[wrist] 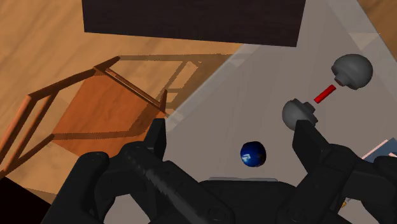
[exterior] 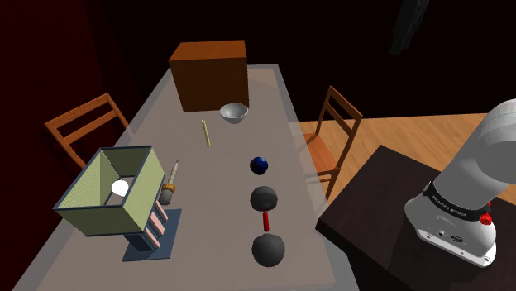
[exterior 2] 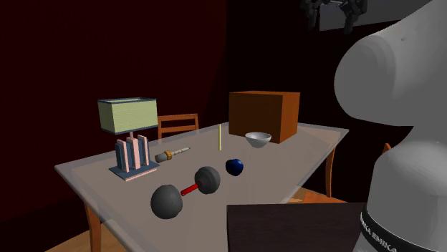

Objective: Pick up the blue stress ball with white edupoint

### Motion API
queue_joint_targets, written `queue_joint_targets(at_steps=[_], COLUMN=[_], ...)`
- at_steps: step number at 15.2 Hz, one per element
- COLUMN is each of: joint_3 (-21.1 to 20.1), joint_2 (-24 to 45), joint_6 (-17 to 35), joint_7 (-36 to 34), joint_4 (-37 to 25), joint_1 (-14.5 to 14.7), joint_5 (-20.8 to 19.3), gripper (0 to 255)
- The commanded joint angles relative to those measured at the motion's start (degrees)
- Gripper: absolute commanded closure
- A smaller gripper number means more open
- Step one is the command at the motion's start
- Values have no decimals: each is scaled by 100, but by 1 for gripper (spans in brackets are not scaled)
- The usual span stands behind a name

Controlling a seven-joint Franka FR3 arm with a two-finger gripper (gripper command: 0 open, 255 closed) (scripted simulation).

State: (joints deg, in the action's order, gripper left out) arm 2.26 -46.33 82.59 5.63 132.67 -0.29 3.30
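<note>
the black two-finger gripper (wrist: pixel 232 143) hangs high over the grey desk (wrist: pixel 254 89) with its fingers (wrist: pixel 156 137) wide apart, clasping nothing. below it the small dark blue ball (wrist: pixel 253 153) lies on the desk, untouched, near one head of the dark grey dumbbell with a red bar (wrist: pixel 324 93). farther off, a grey bowl (exterior: pixel 234 112) stands just beside a closed brown box (exterior: pixel 209 74). a white bulb (exterior: pixel 120 188) sits inside the yellow-green lampshade (exterior: pixel 145 186).

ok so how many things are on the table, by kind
blue ball: 1
dumbbell: 1
lamp: 1
bowl: 1
brown box: 1
yellow stick: 1
hand tool: 1
total: 7
</note>
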Motion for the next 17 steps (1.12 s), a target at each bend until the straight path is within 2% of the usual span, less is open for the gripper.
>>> queue_joint_targets(at_steps=[1, 9, 17], joint_3=[0, -647, -1213], joint_2=[0, 1009, 2482], joint_6=[0, 1321, 2571], joint_7=[0, -772, -1559], joint_4=[0, 430, 344], joint_1=[0, 74, 113], joint_5=[0, 288, 353], gripper=[0, 0, 0])
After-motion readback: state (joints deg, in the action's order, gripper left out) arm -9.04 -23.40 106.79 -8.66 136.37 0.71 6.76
